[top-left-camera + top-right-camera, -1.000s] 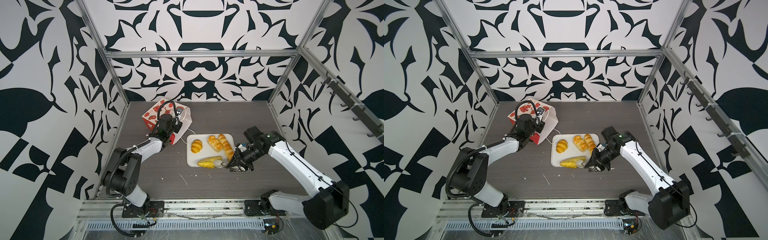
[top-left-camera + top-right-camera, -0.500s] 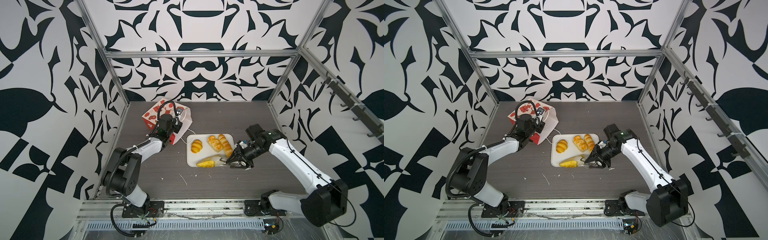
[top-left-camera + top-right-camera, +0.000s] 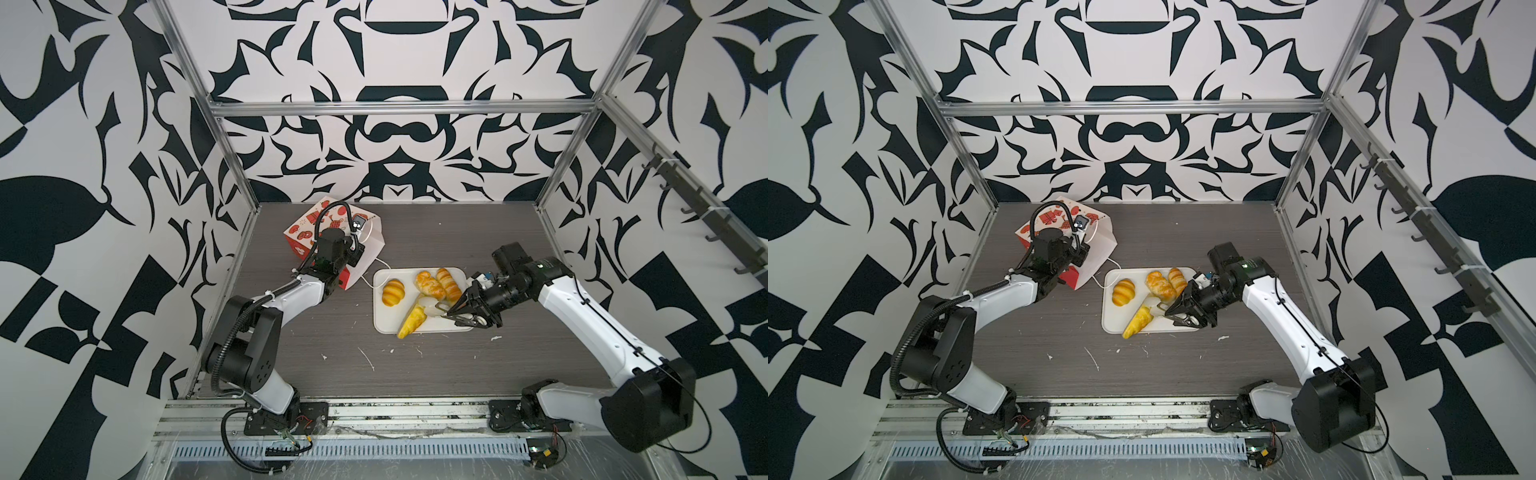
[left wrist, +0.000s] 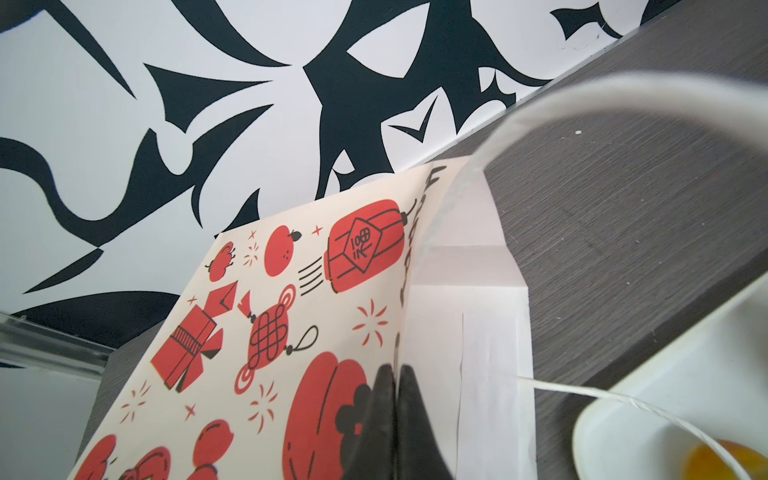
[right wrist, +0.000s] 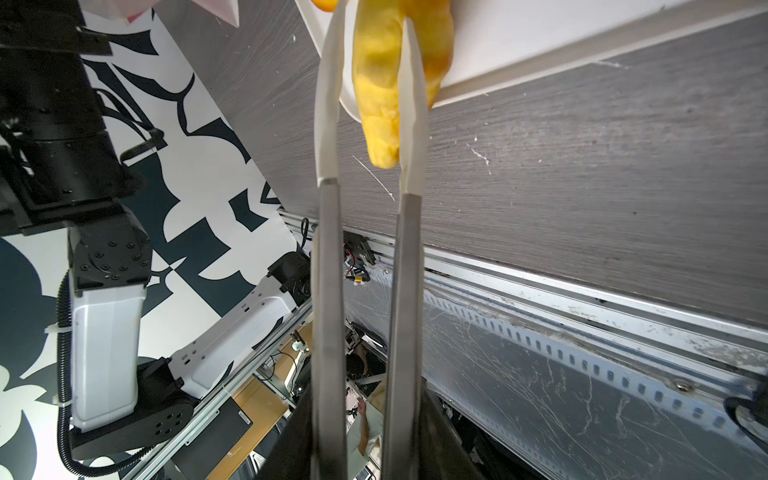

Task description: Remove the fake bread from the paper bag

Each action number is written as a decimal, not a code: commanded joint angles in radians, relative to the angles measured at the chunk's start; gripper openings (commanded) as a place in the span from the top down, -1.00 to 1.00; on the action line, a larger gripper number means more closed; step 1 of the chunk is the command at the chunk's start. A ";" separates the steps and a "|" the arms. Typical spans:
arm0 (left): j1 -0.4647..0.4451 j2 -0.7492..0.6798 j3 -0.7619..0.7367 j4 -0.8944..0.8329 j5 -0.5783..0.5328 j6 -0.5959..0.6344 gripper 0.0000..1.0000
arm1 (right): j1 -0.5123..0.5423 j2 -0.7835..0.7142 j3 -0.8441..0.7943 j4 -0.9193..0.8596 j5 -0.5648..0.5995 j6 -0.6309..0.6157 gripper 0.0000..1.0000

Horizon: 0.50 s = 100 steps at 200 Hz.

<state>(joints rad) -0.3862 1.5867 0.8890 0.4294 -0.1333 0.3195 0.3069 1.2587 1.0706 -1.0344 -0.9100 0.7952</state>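
Far left on the table, my left end effector has its fingers pressed together on the edge of the paper bag, which leans tipped toward the middle. The bag carries red prints of lanterns, knots and fruit. One lantern bears a character I cannot read for certain, and the black lettering along the fold is seen too edge-on to make out. What is inside the bag is hidden.

At centre, four pieces of the fake bread lie on the white tray: a croissant, two more pastries side by side, and the long loaf, whose end pokes over the tray's near rim.

At right, my right end effector straddles the loaf with its fingers slightly apart, one standing clear of it, so nothing is clamped.

The pieces look light, glossy and likely slick; I judge a grip across the narrow middle safest.
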 commanded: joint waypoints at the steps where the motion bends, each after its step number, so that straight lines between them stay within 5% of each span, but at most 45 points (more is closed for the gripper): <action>1: 0.003 -0.029 0.005 0.007 0.008 0.000 1.00 | -0.005 -0.002 0.028 0.054 -0.036 0.019 0.26; 100: 0.004 -0.023 0.002 0.006 0.003 -0.002 1.00 | 0.015 0.027 -0.006 0.244 -0.068 0.125 0.25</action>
<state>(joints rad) -0.3862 1.5867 0.8890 0.4267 -0.1337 0.3195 0.3096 1.2926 1.0664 -0.8753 -0.9329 0.8822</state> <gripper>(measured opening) 0.047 0.374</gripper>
